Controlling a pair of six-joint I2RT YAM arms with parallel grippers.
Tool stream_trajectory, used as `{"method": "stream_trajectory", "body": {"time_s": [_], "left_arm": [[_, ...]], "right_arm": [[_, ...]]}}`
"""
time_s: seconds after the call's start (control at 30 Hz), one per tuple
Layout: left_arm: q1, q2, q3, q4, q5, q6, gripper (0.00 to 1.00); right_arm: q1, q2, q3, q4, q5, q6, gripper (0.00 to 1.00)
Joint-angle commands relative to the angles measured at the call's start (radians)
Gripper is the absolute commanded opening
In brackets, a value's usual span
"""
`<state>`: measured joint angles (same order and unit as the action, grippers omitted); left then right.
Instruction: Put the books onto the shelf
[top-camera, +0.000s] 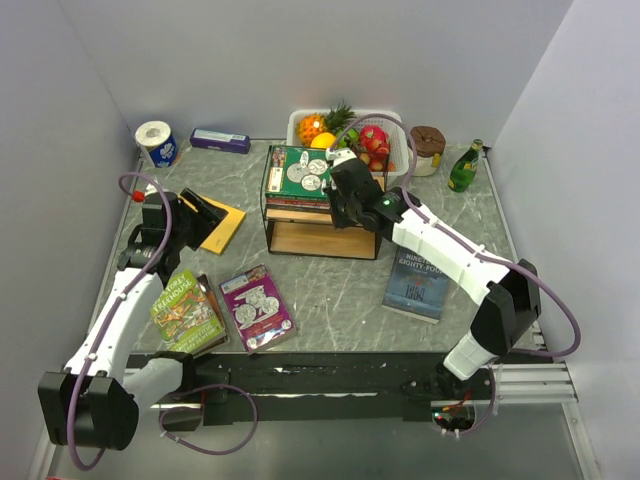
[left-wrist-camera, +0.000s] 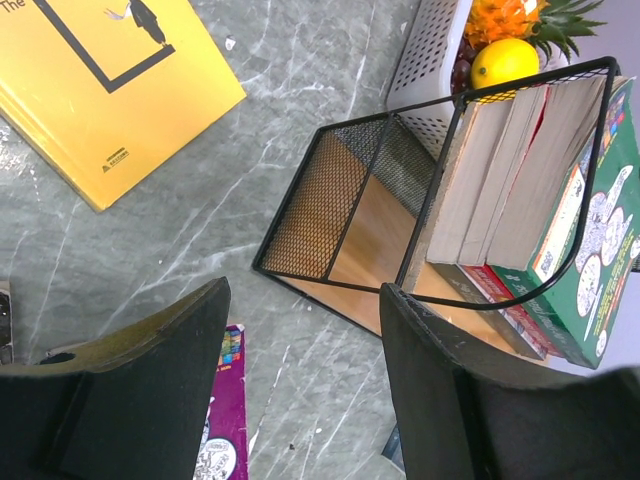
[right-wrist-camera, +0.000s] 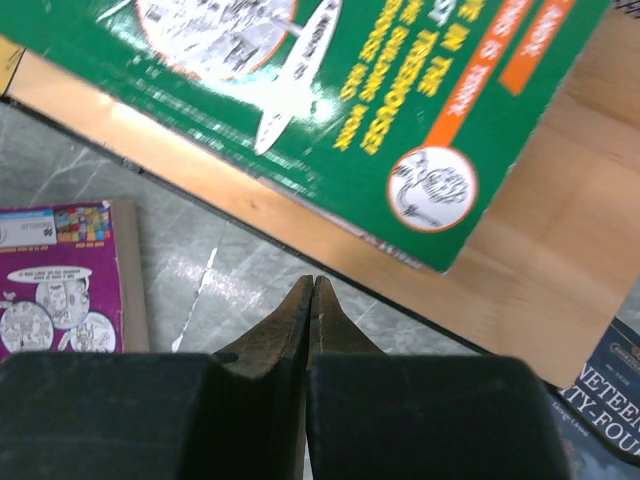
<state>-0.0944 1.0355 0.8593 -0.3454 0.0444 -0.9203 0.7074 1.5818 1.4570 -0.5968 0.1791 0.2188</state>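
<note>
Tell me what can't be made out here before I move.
- Flat yellow book: top view, partly hidden by the left end effector; left wrist view, title cut off at top edge.
- Dark blue paperback: right wrist view, only a corner at the edge.
- Green cartoon-covered book: top view, it hides how many books lie beneath.

A: Enclosure?
B: Closed in on three sides by plain pale panels: back wall (top-camera: 320, 60), left wall (top-camera: 50, 150), right wall (top-camera: 590, 150).
A: Surface of worktop (top-camera: 330, 290)?
B: Finished in grey-green marble pattern with pale veins; bounded at the near edge by a black rail (top-camera: 330, 368). Lit evenly, with soft shadows only.
</note>
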Motion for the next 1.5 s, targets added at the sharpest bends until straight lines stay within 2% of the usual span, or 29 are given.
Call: {"method": "stream_trajectory", "body": {"time_s": [0.0, 0.57, 0.83, 0.93, 1.0, 1.03, 1.07, 1.1, 1.13, 1.27, 1.33, 1.37, 1.4, 1.47], "left_arm": [[-0.001, -0.006, 0.004, 0.006, -0.011, 0.021, 0.67], [-0.001, 0.009, 0.004, 0.019, -0.003, 0.031, 0.68], [0.001, 0.008, 0.006, 0.020, 0.000, 0.035, 0.67], [-0.001, -0.002, 0.017, -0.010, 0.002, 0.041, 0.67], [-0.001, -0.032, 0.020, -0.038, -0.024, 0.055, 0.67], [-0.001, -0.047, 0.015, -0.065, -0.034, 0.061, 0.68], [-0.001, -0.084, 0.006, -0.076, -0.040, 0.060, 0.68], [0.001, -0.104, -0.023, -0.082, -0.038, 0.064, 0.69], [-0.002, -0.124, -0.043, -0.089, -0.028, 0.063, 0.69], [-0.005, -0.259, -0.175, -0.141, -0.014, 0.025, 0.67], [-0.014, -0.299, -0.268, -0.158, 0.000, -0.008, 0.63], [-0.036, -0.333, -0.293, -0.167, -0.039, -0.043, 0.61], [-0.138, -0.348, -0.307, -0.175, -0.041, -0.060, 0.58], [-0.229, -0.361, -0.324, -0.191, -0.153, -0.159, 0.56]], "right_arm": [[-0.013, 0.018, 0.069, -0.004, 0.036, 0.013, 0.00], [-0.043, 0.083, 0.152, -0.028, 0.049, 0.011, 0.00], [-0.049, 0.073, 0.135, -0.026, 0.023, 0.016, 0.00], [-0.002, 0.003, 0.079, -0.003, -0.012, 0.022, 0.00], [0.104, -0.093, -0.030, 0.073, 0.006, 0.011, 0.00], [0.134, -0.129, -0.073, 0.109, -0.016, 0.019, 0.02], [0.173, -0.185, -0.155, 0.182, -0.050, 0.037, 0.22], [0.184, -0.209, -0.199, 0.218, -0.087, 0.094, 0.30], [0.193, -0.227, -0.239, 0.254, -0.139, 0.120, 0.44], [0.271, -0.275, -0.436, 0.393, -0.175, 0.198, 0.61], [0.314, -0.266, -0.495, 0.475, -0.223, 0.266, 0.67], [0.322, -0.252, -0.559, 0.511, -0.259, 0.299, 0.68], [0.331, -0.246, -0.593, 0.556, -0.298, 0.373, 0.70], [0.357, -0.230, -0.700, 0.728, -0.328, 0.433, 0.79]]}}
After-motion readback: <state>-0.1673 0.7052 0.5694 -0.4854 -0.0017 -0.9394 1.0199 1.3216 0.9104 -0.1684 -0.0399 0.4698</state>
